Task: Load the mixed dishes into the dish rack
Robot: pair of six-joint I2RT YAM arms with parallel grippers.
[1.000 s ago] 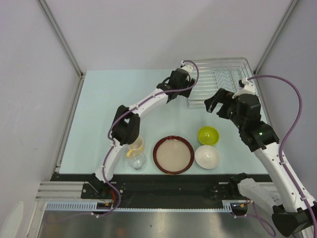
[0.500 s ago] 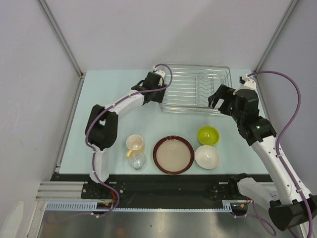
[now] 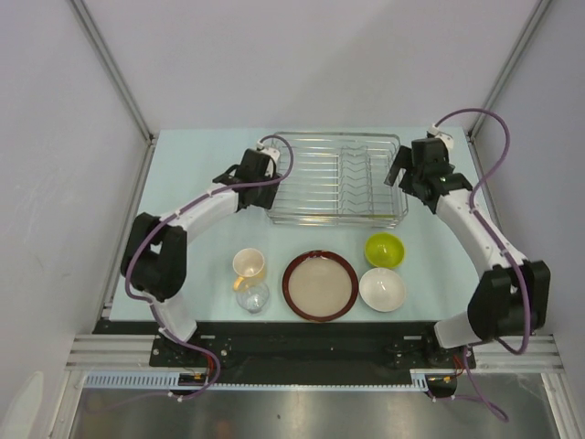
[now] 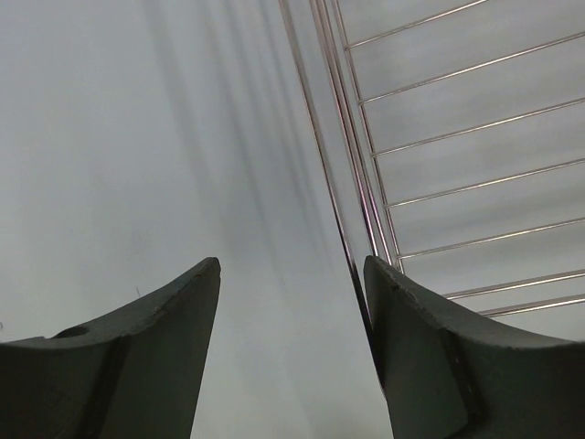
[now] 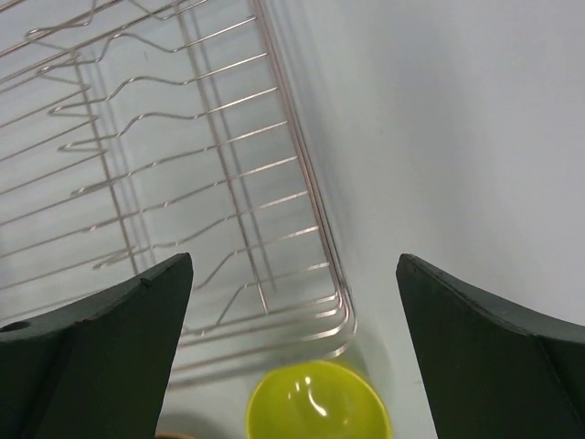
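waiting in a row nearest the arms, a small clear glass point(image 3: 251, 295), a cream-yellow mug point(image 3: 249, 265), a beige patterned plate point(image 3: 320, 283) lying in a dark red-brown round dish point(image 3: 291, 274), a white bowl point(image 3: 382, 289) and a small lime-green bowl point(image 3: 384, 249) are all sitting on the pale table point(image 3: 183, 183), none loaded yet. beyond them the rectangular silver wire rack point(image 3: 320, 174) is standing empty. at its left end the left gripper point(image 4: 292, 265) is holding its jaws apart, the rim wire running between them beside one finger, nothing clamped. at the right end the right gripper point(image 5: 294, 258) is gaping wide over the rack's corner, empty.
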